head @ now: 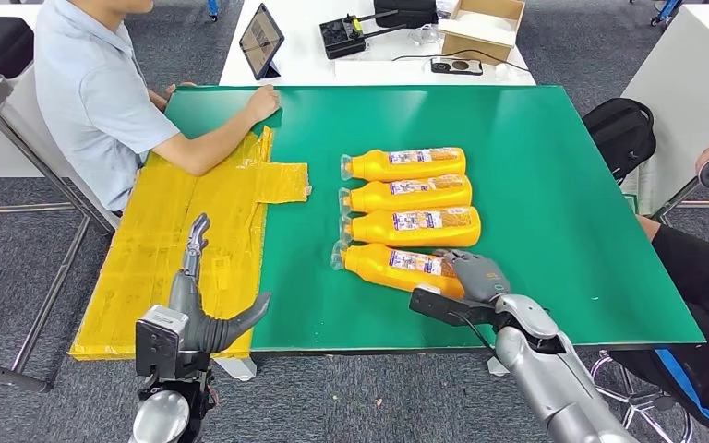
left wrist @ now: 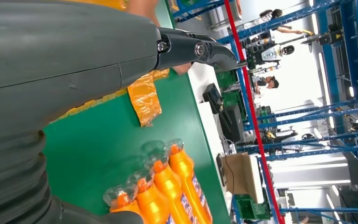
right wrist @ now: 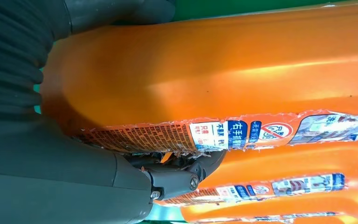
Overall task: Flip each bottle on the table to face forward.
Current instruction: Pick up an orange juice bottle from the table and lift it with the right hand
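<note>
Several orange bottles lie in a row on the green table, clear caps pointing left, labels up. My right hand grips the base end of the nearest bottle; in the right wrist view its fingers curl around that bottle, with the neighbouring bottle just beyond. The other bottles lie further back. My left hand hovers open over the yellow taped sheet, well left of the bottles; the left wrist view shows its finger and the bottle caps.
A person in a light blue shirt sits at the far left, one hand on the table's far corner. Another person sits to the right. A white table behind holds a tablet, a box and devices.
</note>
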Controlling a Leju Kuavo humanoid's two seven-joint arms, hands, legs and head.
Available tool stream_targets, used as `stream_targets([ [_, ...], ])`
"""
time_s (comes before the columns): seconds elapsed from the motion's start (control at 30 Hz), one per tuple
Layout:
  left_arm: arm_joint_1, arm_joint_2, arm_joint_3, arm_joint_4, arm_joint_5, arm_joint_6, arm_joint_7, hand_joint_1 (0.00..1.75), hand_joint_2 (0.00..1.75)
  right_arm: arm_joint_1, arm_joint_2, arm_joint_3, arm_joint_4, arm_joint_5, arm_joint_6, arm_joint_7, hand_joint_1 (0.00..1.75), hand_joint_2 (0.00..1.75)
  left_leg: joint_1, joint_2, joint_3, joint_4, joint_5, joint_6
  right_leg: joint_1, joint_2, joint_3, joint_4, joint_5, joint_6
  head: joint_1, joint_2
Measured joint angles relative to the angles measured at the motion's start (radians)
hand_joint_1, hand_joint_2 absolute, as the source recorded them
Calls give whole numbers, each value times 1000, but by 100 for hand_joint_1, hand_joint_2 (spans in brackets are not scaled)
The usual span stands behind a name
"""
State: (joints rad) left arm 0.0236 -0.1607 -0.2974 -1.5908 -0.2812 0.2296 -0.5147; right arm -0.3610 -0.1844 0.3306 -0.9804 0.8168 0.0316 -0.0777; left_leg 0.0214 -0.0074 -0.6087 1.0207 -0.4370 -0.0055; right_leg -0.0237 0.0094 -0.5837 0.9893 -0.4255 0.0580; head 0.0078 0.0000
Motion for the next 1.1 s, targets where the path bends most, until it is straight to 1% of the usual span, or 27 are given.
stream_targets([
  [0.13,0,4,-1,0,2,3,-5,0,175,7,-1,2,0,-34,-5,-19,175,175,0,0,1,0,0,0,0,0,1,0,0,0,0,0],
  [0.33,-1,4,1,0,75,20,-26,0,175,56,9,-11,-23,-155,-46,-123,175,175,0,2,3,0,-1,0,0,0,3,0,0,0,0,0],
  [0.53,-8,-10,17,2,202,20,-21,0,175,130,51,-52,-81,-240,-107,-219,175,175,0,1,1,0,0,0,0,0,2,0,0,0,0,0],
  [0.7,-8,-20,32,6,257,36,-27,0,175,182,96,-94,-148,-286,-171,-294,175,175,0,1,-3,0,0,0,0,0,-2,0,0,0,0,0],
  [0.8,-3,-21,38,6,309,1,-11,0,175,206,124,-123,-201,-325,-218,-347,175,175,0,0,-5,0,0,0,0,0,-3,0,0,0,0,0],
  [0.9,0,-21,38,6,326,-18,-2,0,175,211,131,-130,-215,-335,-228,-360,175,175,0,0,-5,0,0,0,0,0,-3,0,0,0,0,0],
  [0.93,2,-20,38,6,339,-36,5,0,175,213,134,-133,-222,-340,-231,-366,175,175,0,0,-5,0,0,0,0,0,-4,0,0,0,0,0],
  [0.97,10,-18,36,9,376,-96,22,0,175,221,143,-139,-244,-355,-234,-380,175,175,0,0,-6,0,0,0,0,0,-4,0,0,0,0,0],
  [1.03,36,-11,20,29,464,-256,66,0,175,244,175,-153,-314,-395,-244,-425,175,175,0,1,-7,0,0,0,0,0,-6,0,0,0,0,0],
  [1.07,50,-7,9,42,497,-322,83,0,175,256,192,-157,-349,-412,-247,-444,175,175,0,1,-8,0,0,0,0,0,-7,0,0,0,0,0],
  [1.1,58,-4,0,52,504,-345,88,0,175,262,204,-158,-370,-419,-249,-455,175,175,0,1,-8,0,0,0,0,0,-7,0,0,0,0,0],
])
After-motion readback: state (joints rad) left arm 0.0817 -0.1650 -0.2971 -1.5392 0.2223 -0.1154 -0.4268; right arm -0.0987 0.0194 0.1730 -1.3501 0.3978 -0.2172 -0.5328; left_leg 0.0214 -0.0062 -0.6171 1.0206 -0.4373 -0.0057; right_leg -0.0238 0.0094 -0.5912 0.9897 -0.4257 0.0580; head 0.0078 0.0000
